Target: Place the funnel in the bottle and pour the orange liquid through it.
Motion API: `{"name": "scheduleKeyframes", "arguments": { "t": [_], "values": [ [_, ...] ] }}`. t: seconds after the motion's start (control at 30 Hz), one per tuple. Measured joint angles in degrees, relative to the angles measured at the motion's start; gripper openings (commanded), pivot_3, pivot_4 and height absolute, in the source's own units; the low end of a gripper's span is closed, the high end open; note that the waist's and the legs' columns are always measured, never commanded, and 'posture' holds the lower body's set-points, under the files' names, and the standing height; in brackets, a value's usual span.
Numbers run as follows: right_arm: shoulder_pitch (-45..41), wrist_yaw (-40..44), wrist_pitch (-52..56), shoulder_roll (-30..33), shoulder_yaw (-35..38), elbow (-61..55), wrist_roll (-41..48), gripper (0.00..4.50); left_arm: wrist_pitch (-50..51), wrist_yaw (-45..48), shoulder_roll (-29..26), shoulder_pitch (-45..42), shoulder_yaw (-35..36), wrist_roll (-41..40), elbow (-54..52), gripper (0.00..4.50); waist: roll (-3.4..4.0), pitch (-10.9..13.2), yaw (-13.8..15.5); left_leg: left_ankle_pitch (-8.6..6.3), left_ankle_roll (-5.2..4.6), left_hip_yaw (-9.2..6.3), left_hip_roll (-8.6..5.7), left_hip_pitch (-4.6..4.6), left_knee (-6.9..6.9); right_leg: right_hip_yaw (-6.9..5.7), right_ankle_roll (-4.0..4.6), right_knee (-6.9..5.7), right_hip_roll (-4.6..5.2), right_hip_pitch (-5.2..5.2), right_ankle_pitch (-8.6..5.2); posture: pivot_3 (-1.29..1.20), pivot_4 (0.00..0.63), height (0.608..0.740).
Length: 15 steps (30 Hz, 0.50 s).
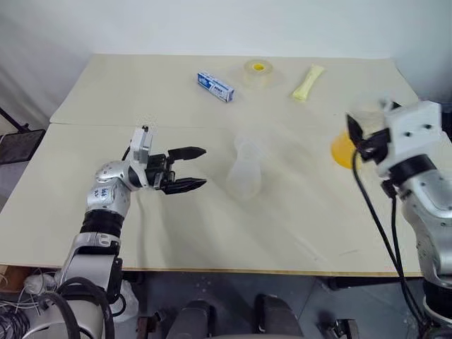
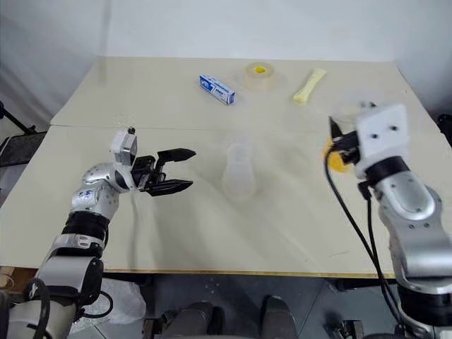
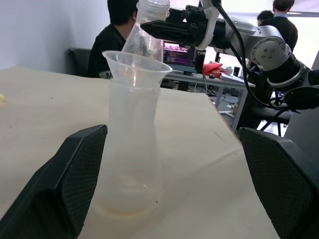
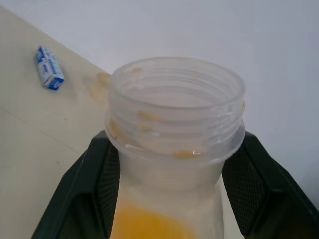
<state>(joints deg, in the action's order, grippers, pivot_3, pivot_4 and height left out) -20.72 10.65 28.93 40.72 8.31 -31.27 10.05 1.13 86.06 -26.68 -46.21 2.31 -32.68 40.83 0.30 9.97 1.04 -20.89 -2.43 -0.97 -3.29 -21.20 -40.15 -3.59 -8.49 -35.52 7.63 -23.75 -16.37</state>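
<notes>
Little orange liquid is in play, pooled low in the clear flask that my right gripper has clamped by the neck, well to the right of the bottle and raised off the table.

That bottle is my landmark. It stands upright mid-table. The funnel looks already seated in its mouth, though clear plastic on frosted plastic makes the join hard to read.

Both pieces strike me as very light and smooth, so a nudge from the flask's lip could tip or slide them. I would steady the bottle low on its wider body, keeping off the funnel's thin rim. The flask looks like translucent plastic. With so little inside it should be easy to tilt, and drops clinging under its threaded mouth suggest the liquid runs readily.

My left gripper sits just left of the bottle, pointing at it with fingers spread wide and nothing between them.

Beyond the bottle lie a blue-and-white box, a tape roll and a pale yellow packet, all well clear.

From the head cameras the bottle is barely a ghost on the tabletop. My left wrist view shows its flared top and base plainly, with people seated behind. My right wrist view alone looks into the flask's open mouth.
</notes>
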Motion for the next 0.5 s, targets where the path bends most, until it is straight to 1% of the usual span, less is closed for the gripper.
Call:
{"name": "scheduleKeyframes", "arguments": {
  "t": [0.13, 0.27, 0.37, 0.5],
  "values": [
    [-3.9, 2.1, -2.2, 1.3, -8.0, 0.4, -6.8, 2.46, -1.8, 0.0, 0.1, -1.1, 0.0, 0.4, 2.9, 4.50, -0.01, 0.0, -0.1, 0.00, 0.00, -0.02, -0.01, 0.00, 0.03, -0.03, 0.00, -0.01, 0.00, -0.01, 0.00, 0.00, 0.150, 0.740],
    [-7.3, 3.9, -4.0, 1.1, -14.1, 1.2, -11.9, 2.46, -3.2, 0.0, 0.1, -1.2, 0.1, 0.7, 4.9, 4.50, -0.03, 0.0, -0.4, 0.00, 0.00, -0.03, -0.01, -0.02, 0.03, -0.05, 0.00, -0.01, 0.01, -0.02, 0.00, 0.00, 0.150, 0.740],
    [-11.3, 6.1, -7.4, 1.4, -19.4, 3.3, -18.4, 2.46, -3.8, 0.0, 0.1, -1.3, 0.1, 0.8, 5.1, 4.50, -0.03, 0.0, -0.8, 0.00, 0.00, -0.06, 0.00, -0.02, 0.04, -0.08, 0.00, -0.03, 0.00, -0.03, 0.00, 0.00, 0.150, 0.740],
    [-14.0, 7.5, -11.5, 1.4, -23.6, 6.7, -25.3, 2.46, -3.8, 0.0, 0.2, -1.6, 0.1, 0.9, 5.0, 4.50, -0.03, 0.0, -1.2, 0.00, 0.00, -0.07, 0.00, -0.02, 0.05, -0.09, 0.00, -0.02, 0.01, -0.03, 0.00, 0.00, 0.150, 0.740]
  ]
}}
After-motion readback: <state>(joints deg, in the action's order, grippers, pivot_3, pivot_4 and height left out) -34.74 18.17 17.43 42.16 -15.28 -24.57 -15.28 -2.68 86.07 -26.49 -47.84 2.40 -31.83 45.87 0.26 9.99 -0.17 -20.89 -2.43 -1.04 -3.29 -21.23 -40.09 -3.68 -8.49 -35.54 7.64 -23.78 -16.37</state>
